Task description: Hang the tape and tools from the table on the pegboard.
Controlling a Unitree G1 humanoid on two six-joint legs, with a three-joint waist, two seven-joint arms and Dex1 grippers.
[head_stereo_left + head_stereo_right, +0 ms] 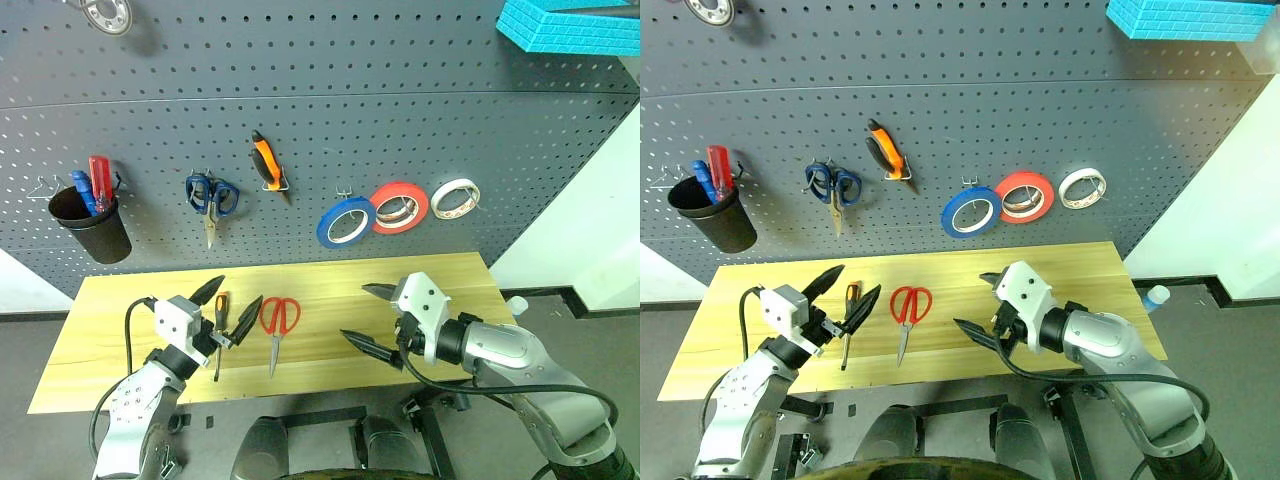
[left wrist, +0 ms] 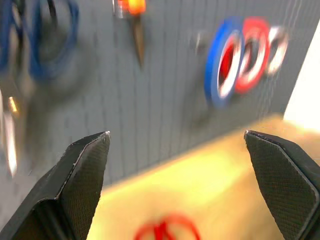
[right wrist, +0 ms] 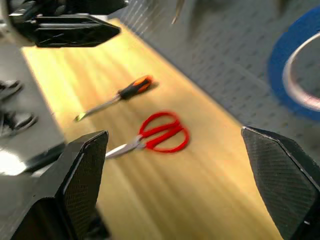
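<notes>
The blue tape (image 1: 346,222) hangs on a hook of the dark grey pegboard (image 1: 400,130), and the orange-handled pliers (image 1: 265,163) hang further left. On the wooden table (image 1: 450,280) lie the red-handled scissors (image 1: 278,320) and, just left of them, the thin screwdriver (image 1: 220,318) with its orange-and-black handle. My left gripper (image 1: 241,289) hovers open right above the screwdriver, nothing between its fingers. To the right of the scissors my right gripper (image 1: 353,311) is open and empty over the table's middle, pointing left toward them. The right wrist view shows the scissors (image 3: 160,132) and screwdriver (image 3: 120,95).
A red roll (image 1: 400,207) and a whitish roll (image 1: 455,198) hang right of the blue tape. Blue-handled scissors (image 1: 210,195) and a black cup (image 1: 90,225) holding red and blue screwdrivers hang at the left. A cyan box (image 1: 570,25) sits at the top right.
</notes>
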